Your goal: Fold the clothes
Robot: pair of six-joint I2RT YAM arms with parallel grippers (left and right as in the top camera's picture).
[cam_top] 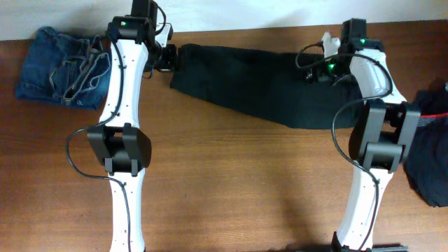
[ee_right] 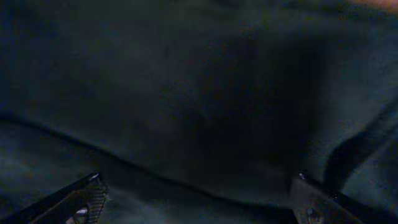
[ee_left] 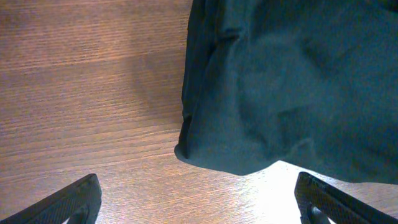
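Note:
The black trousers [cam_top: 259,84] lie stretched flat across the far middle of the table. My left gripper [cam_top: 170,59] is at their left end. In the left wrist view it [ee_left: 198,186] is open and empty over bare wood, with the trousers' edge [ee_left: 280,93] just ahead of the fingers. My right gripper [cam_top: 318,70] is over the trousers' right part. In the right wrist view it [ee_right: 199,180] is open, with only black fabric [ee_right: 186,93] below and between its fingers. Whether the fingers touch the cloth cannot be told.
Faded blue jeans [cam_top: 63,66] lie crumpled at the far left. A dark garment with a reddish band [cam_top: 430,140] lies at the right edge. Bare wooden table [cam_top: 245,189] fills the near half between the two arm bases.

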